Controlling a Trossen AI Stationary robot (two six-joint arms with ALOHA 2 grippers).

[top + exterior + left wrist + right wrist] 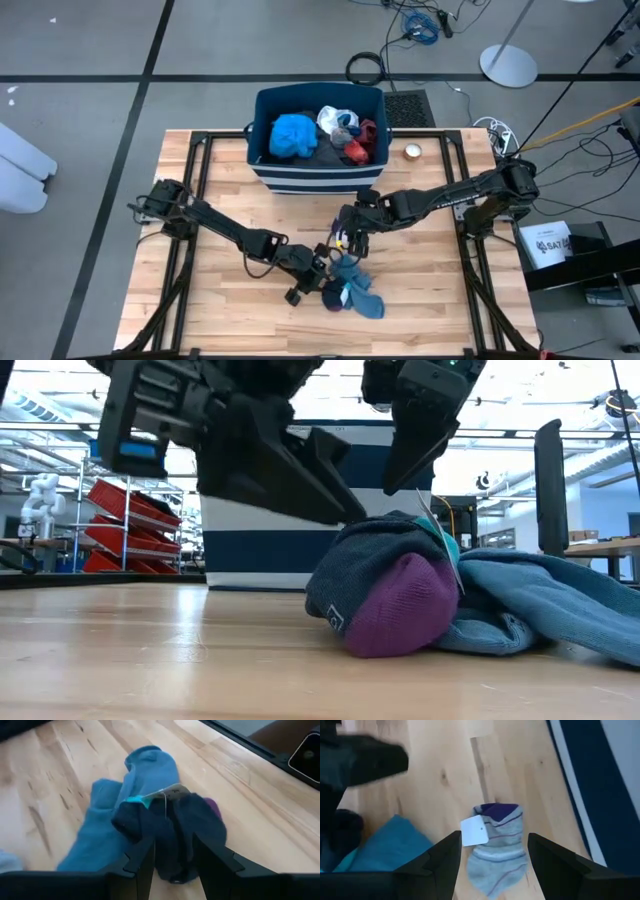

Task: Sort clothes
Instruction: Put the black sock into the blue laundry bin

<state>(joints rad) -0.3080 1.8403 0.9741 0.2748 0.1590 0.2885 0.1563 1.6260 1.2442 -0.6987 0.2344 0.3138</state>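
Observation:
A dark navy sock (175, 835) with a purple toe (400, 605) lies bunched on the wooden table, leaning on a pair of blue socks (135, 785) beside it. My left gripper (174, 840) comes in slanting down and stands open, its fingers still above the dark sock. A grey striped sock (497, 850) with a purple cuff and a white tag lies flat on the table nearer the bin. My right gripper (495, 837) hangs open above it, pointing steeply down, apart from it. My left gripper is still above the dark sock's bunched middle (172, 855), coming slanting down from the table's left. In the low view one fingertip (335, 510) reaches the sock's top. Whether the fingers touch it I cannot tell. The sock rests on the table.
The dark blue bin with white stripes (315, 178) stands at the table's far middle, holding a bright blue garment (293, 135), a white one (335, 120) and a red one (360, 145). A small round object (412, 152) sits to its right. Bare wood lies left and right of the socks.

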